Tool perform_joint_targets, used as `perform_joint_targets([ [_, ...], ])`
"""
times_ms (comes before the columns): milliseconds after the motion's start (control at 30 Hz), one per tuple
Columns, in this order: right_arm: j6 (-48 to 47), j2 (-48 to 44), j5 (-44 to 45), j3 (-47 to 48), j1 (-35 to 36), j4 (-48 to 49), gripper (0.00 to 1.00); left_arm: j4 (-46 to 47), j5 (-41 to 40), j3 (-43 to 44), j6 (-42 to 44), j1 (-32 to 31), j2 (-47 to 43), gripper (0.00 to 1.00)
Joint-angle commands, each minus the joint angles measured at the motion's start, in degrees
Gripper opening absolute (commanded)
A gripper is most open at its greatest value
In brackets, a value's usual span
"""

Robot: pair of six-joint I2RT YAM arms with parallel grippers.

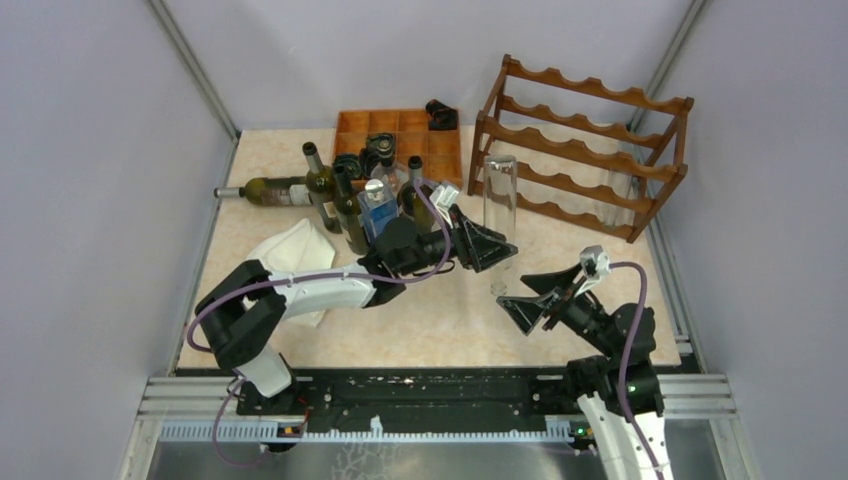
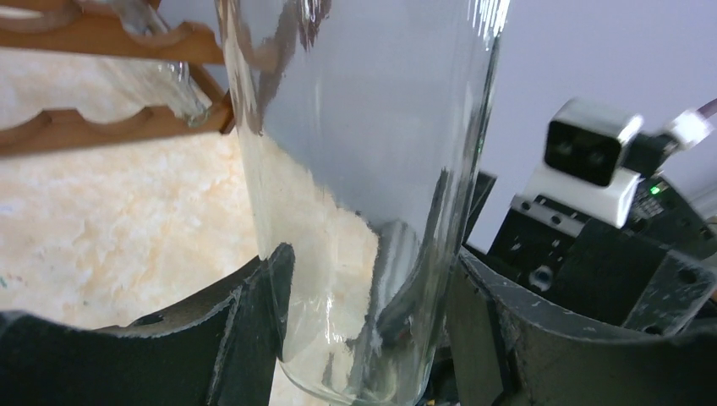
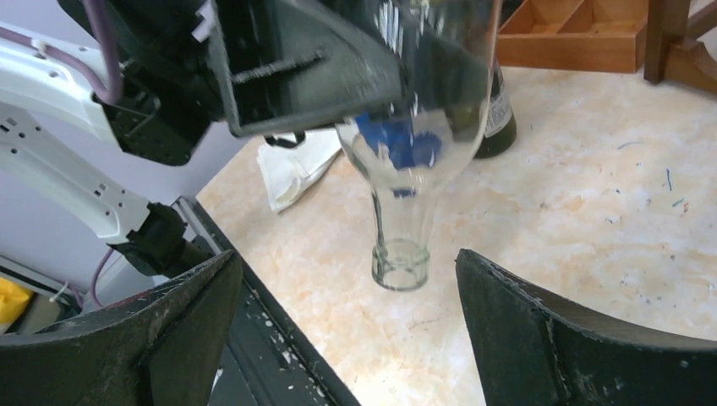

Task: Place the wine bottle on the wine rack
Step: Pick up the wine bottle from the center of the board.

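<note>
left arm reaches right, its gripper (image 1: 497, 248) clamped on the clear wine bottle (image 1: 499, 195); right gripper (image 1: 535, 298) gapes wide, pointing left.

You had nothing legible to work from — no word, brand or number could be read in any view. The pale label on the dark bottle (image 3: 497, 127) showed only blurred print, and the blue label on the bottle in the cluster (image 1: 377, 215) was too small to make out.

Bright, even light, soft shadows (glare on wine bottle (image 2: 363, 169))
</note>
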Motion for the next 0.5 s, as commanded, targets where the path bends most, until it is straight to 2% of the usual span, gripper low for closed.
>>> perform_joint_targets([
  [0, 2.0, -0.6, -0.5, -1.8, -0.1, 4.1, 0.94, 5.9, -0.1, 4.0, -0.5, 0.5, -0.2, 0.00],
  [300, 8.3, -0.2, 1.8, -8.8, -0.1, 16.2, 0.90, 9.0, -0.5, 4.1, -5.7, 0.5, 0.5, 0.00],
  [467, 11.8, 4.2, 0.8, -11.6, -0.1, 24.5, 0.77, 9.7, -1.2, 4.3, -8.2, 0.5, 1.9, 0.00],
])
